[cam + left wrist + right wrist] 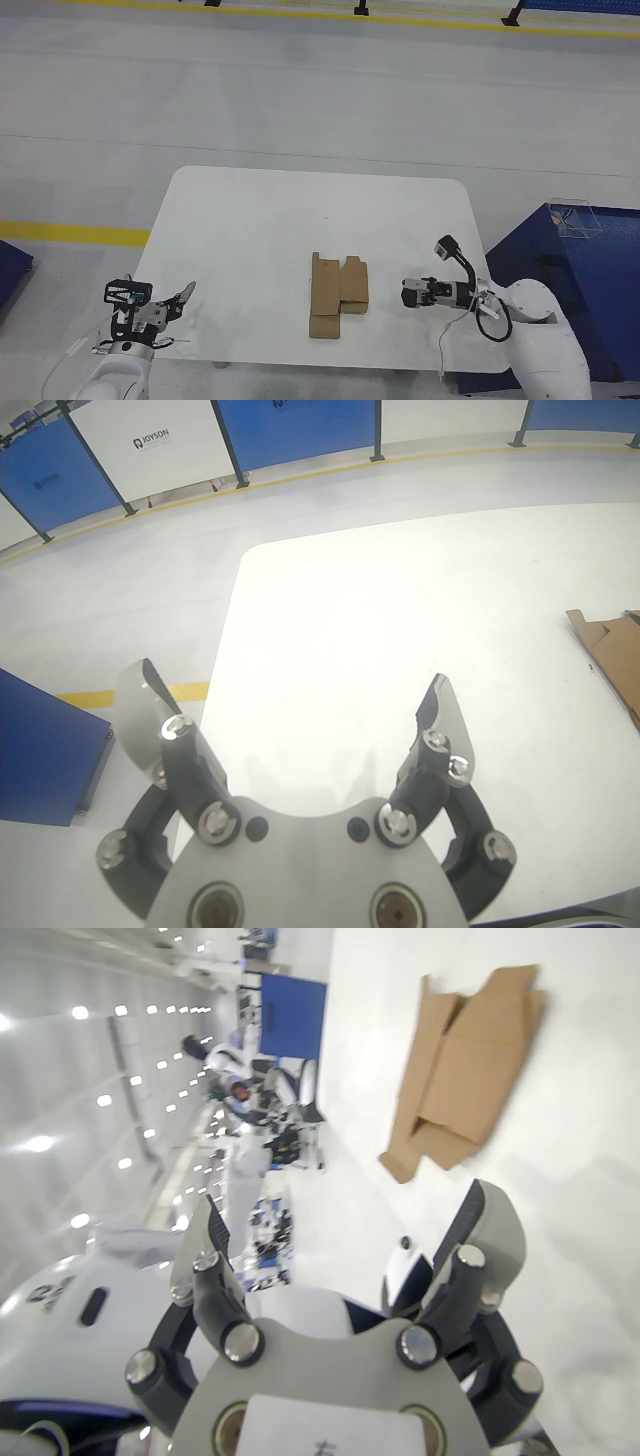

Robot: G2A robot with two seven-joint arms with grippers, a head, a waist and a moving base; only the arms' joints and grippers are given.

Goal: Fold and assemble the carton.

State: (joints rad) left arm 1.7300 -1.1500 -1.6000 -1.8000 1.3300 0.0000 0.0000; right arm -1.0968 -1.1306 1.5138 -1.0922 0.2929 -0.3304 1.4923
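- The flat, unfolded brown cardboard carton [337,295] [612,650] [465,1073] is lying on the white rounded-corner table [300,210], about midway across and toward the robot's edge, with flaps at both its far and near ends.
- The left gripper [170,305] [295,677] is hanging over the table's near left corner, well apart from the carton. Its jaws are standing spread wide with nothing between them.
- The right gripper [408,294] [342,1203] is sitting near the carton's right side, pointing at it without touching. Its jaws are also gaping apart and holding nothing.
- A blue cabinet [570,270] is standing beside the table's right side.
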